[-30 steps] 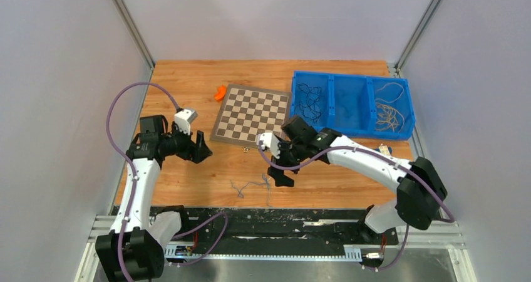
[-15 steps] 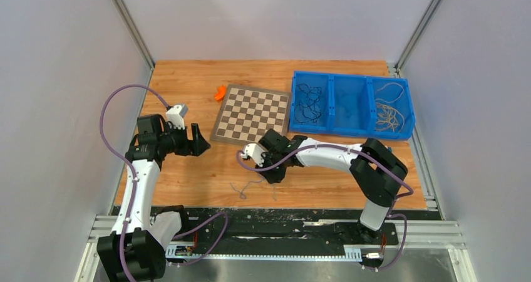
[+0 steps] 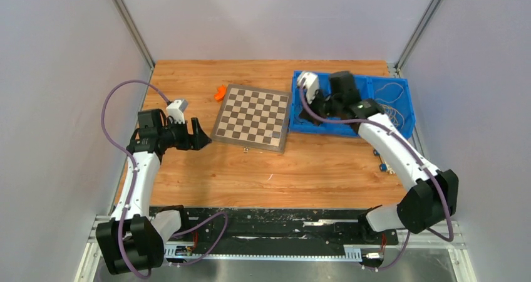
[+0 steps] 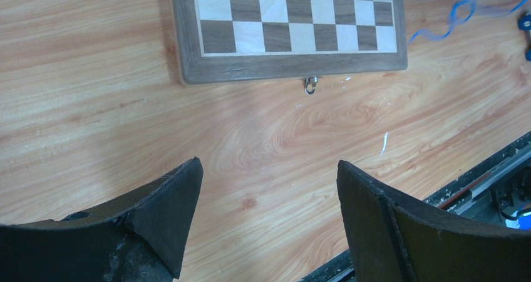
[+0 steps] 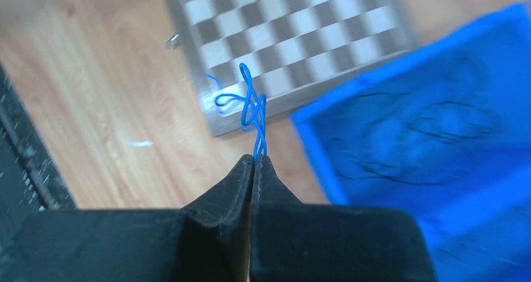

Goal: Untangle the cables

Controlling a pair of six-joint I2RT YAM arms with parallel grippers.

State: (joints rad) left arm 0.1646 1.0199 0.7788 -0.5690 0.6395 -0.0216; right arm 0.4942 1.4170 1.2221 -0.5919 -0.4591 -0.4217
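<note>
Table [image 3: 250, 169] read as a clock face from the near edge.

- Right gripper [image 3: 316, 105]: at about 1 o'clock, over the left compartment of the blue bin [image 3: 382, 79]. In its wrist view the jaws are pressed together on the end of one curly strand [image 5: 252, 109] of the cables. The strand looks blue there. It twists out from the tips in small loops and hangs free over the corner of the chessboard [image 5: 282, 37].
- Black cables [image 5: 432, 128]: a loose tangle on the floor of that left compartment, blurred in the wrist view.
- Tan cables [image 3: 393, 111]: in the right compartment, at roughly 2 o'clock.
- Left gripper [image 3: 201, 136]: at 9 o'clock, above bare wood, pointing toward 3 o'clock. Its jaws stand wide apart with nothing between them. The wrist view shows the table and the chessboard's near edge past the fingers [image 4: 169, 213].
- Chessboard: lies flat near the centre, just left of the bin.
- Orange piece [image 3: 220, 93]: sits at the chessboard's 11 o'clock corner.
</note>
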